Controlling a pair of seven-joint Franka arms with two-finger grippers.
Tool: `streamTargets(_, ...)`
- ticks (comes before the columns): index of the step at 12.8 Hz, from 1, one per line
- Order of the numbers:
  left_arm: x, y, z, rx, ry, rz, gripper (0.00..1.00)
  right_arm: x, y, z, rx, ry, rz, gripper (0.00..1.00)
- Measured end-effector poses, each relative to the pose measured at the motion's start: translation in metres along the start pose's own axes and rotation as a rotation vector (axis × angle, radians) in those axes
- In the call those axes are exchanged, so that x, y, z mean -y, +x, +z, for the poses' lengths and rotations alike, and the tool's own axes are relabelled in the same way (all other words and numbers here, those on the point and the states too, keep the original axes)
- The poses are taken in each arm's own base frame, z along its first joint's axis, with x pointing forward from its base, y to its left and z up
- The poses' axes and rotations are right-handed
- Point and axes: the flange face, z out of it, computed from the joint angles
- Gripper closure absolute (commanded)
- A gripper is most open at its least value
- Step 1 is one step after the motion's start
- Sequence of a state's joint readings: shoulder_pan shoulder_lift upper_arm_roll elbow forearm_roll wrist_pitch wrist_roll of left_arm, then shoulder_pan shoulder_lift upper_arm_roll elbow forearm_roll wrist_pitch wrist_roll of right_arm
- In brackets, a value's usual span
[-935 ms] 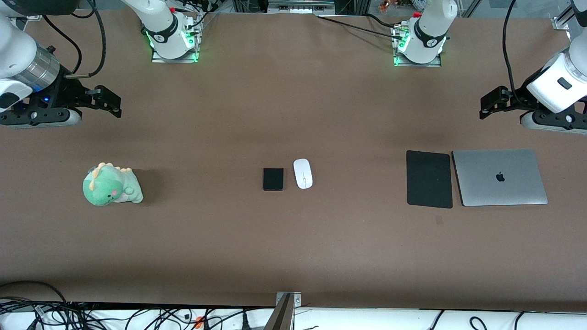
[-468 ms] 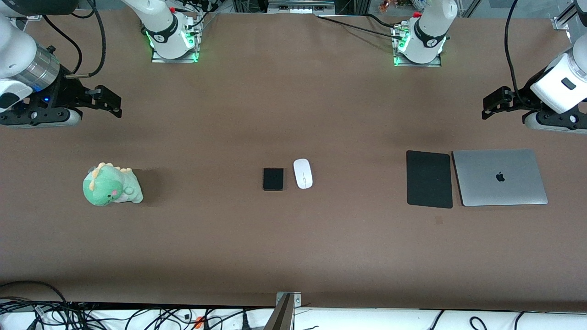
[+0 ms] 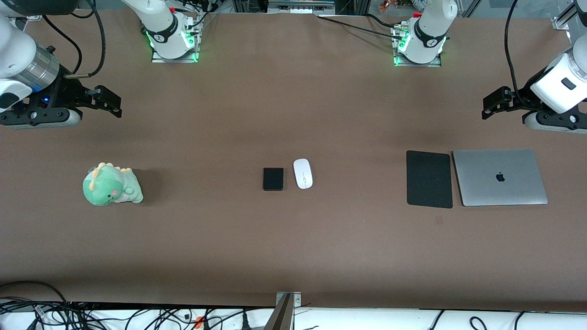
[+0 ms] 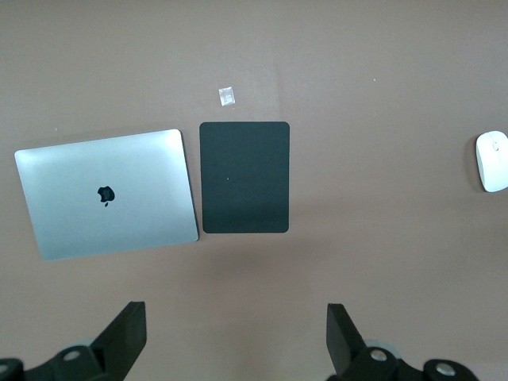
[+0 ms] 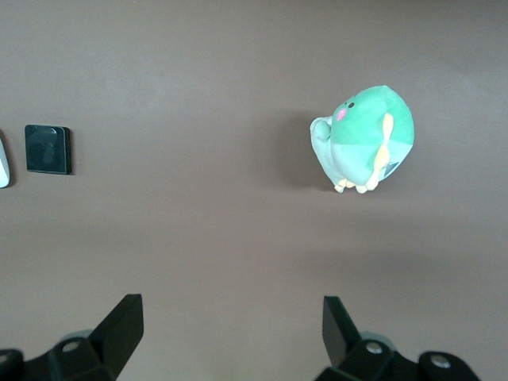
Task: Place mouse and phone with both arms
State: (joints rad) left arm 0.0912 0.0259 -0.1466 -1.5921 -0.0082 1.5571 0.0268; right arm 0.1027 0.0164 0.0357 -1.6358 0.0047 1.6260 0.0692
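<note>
My right gripper hangs with its fingers spread wide and empty over bare table at the right arm's end, above the soft green plush dinosaur. At the middle of the brown table lie the two things I must move. The small glossy black slab of a phone comes first, flat on the surface. I judge it stiff, light and slippery, so thin that my fingers must close across its short edges, low against the tabletop. Just beside it, toward the left arm's end and apart from it, sits the white oval computer mouse. I judge it light, hard and smooth, and best pinched across its long flanks at mid-length, where the domed shell is least likely to squirt out. Farther along lie the matte black rectangular mouse pad and the closed silver laptop, side by side. My left gripper hangs wide open over bare table near them.
</note>
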Motion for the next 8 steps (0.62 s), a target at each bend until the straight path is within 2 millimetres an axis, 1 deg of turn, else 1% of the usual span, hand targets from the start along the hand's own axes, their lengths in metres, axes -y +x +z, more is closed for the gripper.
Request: streamTargets(8, 0.0000, -0.0004, 0.0003, 0.004, 0.000, 0.000, 0.00, -0.0025, 0.0003, 0.0000, 0.000, 0.016, 0.008, 0.00)
